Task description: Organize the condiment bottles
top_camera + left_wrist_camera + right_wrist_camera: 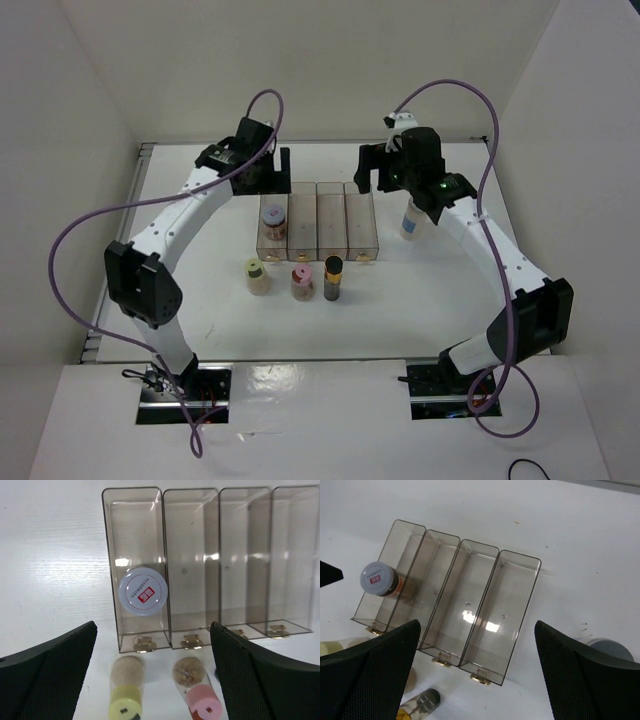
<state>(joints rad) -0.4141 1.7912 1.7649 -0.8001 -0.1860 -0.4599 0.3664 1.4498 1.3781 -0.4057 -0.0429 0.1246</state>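
One rack (pixel 345 222), four compartments. Holds, upright in the leftmost, the grey-lidded jar (pixel 272 222); shows a red lid label with white characters, too small to read. Just near of the rack, in a row from left: yellow-lidded jar (pixel 256 275), pink-lidded jar (pixel 301 282), dark jar (pixel 333 277) with gold band. Right of the rack, apart: clear jar (pixel 410 222), blue label, unreadable. Makes five. At the rack's far edge, hanging spread wide and empty: left gripper (pixel 154 627), right gripper (pixel 476 625).
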